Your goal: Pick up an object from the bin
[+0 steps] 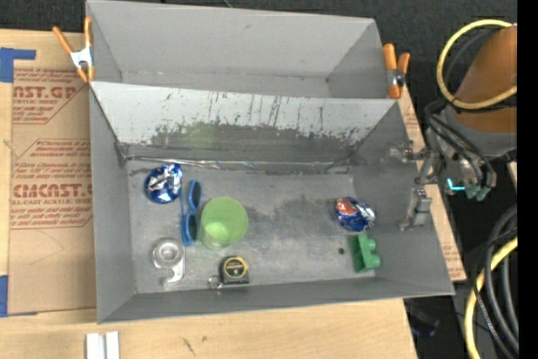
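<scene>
The gripper [414,206] hangs by the right wall of the grey metal bin [252,38]. The crumpled blue, red and white foil wrapper [355,214] lies near it, toward the view's left. Whether the gripper is open, I cannot tell.

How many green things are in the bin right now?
2. A pale-green round thing lies left of centre on the floor; a darker green block sits near the front right. Nothing looks hidden.

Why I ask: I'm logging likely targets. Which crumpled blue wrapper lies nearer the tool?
The red-patched wrapper near the tool, above the green block; the blue-white wrapper lies far left.
</scene>
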